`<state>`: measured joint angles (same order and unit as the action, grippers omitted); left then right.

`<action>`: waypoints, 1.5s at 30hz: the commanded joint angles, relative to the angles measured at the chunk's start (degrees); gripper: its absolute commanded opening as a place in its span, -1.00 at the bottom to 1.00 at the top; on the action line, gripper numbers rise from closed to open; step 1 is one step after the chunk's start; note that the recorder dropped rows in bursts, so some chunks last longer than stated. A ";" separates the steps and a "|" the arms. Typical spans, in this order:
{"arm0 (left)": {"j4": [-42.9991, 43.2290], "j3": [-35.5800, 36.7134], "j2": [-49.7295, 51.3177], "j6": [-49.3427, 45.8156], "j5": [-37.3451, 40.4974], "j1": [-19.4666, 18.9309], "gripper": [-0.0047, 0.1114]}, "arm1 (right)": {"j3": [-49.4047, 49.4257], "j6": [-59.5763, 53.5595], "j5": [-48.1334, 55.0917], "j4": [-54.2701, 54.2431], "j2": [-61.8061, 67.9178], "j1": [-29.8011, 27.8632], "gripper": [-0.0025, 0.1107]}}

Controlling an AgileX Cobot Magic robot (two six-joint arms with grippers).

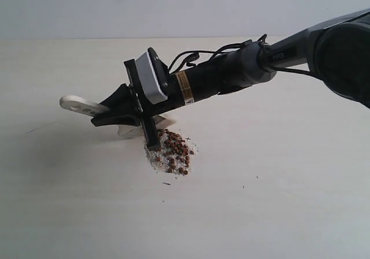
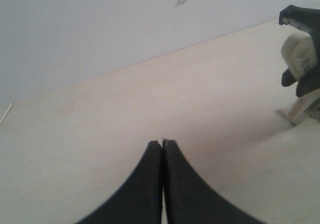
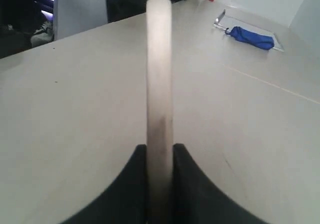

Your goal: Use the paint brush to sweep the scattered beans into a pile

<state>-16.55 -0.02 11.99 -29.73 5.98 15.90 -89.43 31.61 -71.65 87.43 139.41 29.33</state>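
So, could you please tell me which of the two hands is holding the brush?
The right hand: it is shut on the brush handle, while the left hand is shut on nothing.

Open table (image 1: pixel 277 213), except paint brush (image 1: pixel 78 104) beside pile (image 1: pixel 174 152).

one paint brush (image 1: pixel 76 104), one pile (image 1: pixel 174 152)

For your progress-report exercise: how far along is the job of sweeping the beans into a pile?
Done: the beans sit in one pile on the table. In hand: the right gripper is shut on the paint brush, whose head is beside the pile. The left gripper is shut, holding nothing. Left: a few dark specks lie apart, too small to identify.
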 commanded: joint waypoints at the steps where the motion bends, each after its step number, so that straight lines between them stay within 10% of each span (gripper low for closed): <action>1: -0.18 0.02 -0.20 0.10 -0.30 -0.05 -0.92 | 0.40 6.85 1.69 8.31 -0.51 -0.15 -0.96; 16: -0.18 0.02 -0.20 0.10 -0.30 -0.05 -0.92 | 0.40 3.82 1.69 2.80 -9.79 -0.15 -0.96; 25: -0.18 0.02 -0.20 0.10 -0.30 -0.05 -0.92 | 0.40 26.38 2.29 4.38 -18.34 -0.15 -0.96; 45: -0.18 0.02 -0.20 0.10 -0.30 -0.05 -0.92 | 14.21 81.07 56.99 12.52 -35.65 -7.52 -0.96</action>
<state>-16.55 -0.02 11.99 -29.73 5.98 15.90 -77.42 102.73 -22.66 100.34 105.64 23.81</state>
